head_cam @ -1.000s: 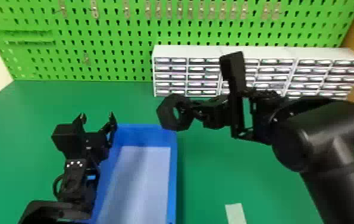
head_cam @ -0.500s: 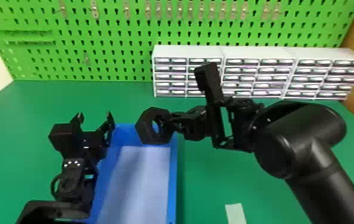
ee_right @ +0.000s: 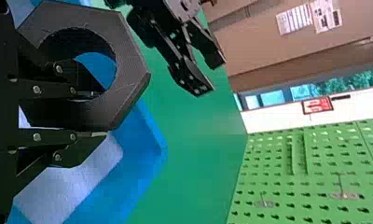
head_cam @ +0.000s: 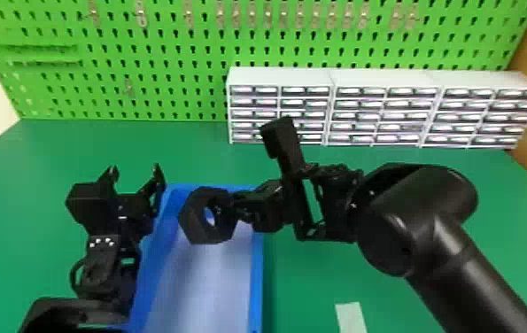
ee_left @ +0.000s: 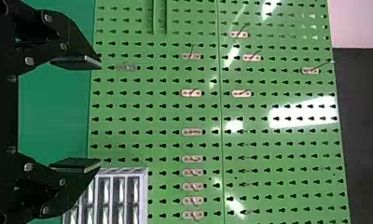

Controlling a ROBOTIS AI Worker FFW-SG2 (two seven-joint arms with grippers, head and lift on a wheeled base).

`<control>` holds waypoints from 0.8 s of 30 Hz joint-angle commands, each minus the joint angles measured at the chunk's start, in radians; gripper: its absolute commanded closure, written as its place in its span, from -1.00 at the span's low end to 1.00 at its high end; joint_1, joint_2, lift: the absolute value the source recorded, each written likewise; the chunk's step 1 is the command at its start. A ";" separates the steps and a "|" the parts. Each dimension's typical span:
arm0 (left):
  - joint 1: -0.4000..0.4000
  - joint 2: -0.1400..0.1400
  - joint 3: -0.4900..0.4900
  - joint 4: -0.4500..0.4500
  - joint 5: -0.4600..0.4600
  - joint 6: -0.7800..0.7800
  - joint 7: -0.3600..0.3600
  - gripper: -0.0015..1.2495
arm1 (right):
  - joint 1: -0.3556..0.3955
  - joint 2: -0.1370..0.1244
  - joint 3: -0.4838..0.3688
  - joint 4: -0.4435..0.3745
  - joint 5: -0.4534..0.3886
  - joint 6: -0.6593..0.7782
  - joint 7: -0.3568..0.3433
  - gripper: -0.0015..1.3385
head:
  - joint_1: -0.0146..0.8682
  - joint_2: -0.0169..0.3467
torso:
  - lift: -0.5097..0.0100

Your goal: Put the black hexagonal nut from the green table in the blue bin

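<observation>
In the head view my right gripper point(head_cam: 231, 207) is over the blue bin point(head_cam: 255, 274), shut on the black hexagonal nut point(head_cam: 191, 221), which hangs above the bin's far part. The right wrist view has the nut point(ee_right: 131, 79) with one finger through its hole and the other against its outer side, at my right gripper point(ee_right: 93, 114); the blue bin point(ee_right: 152, 135) lies beyond. My left gripper point(head_cam: 137, 177) stands parked at the bin's left edge, open and holding nothing. In the left wrist view my left gripper point(ee_left: 100, 114) has its fingers wide apart.
White drawer cabinets point(head_cam: 331, 79) stand at the back of the green table point(head_cam: 311, 283), before a green pegboard point(head_cam: 178, 53). A pale strip point(head_cam: 350, 316) lies on the table right of the bin. My left gripper is close on the nut's left.
My right arm has moved left with the nut, from beside the bin's far right corner to above the bin. The left arm has stayed nearly still.
</observation>
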State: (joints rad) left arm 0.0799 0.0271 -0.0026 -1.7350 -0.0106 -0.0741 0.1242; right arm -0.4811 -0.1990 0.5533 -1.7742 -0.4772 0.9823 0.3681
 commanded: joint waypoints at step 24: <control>-0.006 0.001 -0.004 0.000 -0.003 -0.001 0.000 -0.19 | 0.015 -0.004 -0.044 0.012 0.008 0.006 -0.002 -0.75 | 0.52 -0.59 | 0.59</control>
State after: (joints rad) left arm 0.0746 0.0271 -0.0061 -1.7350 -0.0138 -0.0752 0.1242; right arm -0.4746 -0.2029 0.5397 -1.7625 -0.4834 0.9904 0.3665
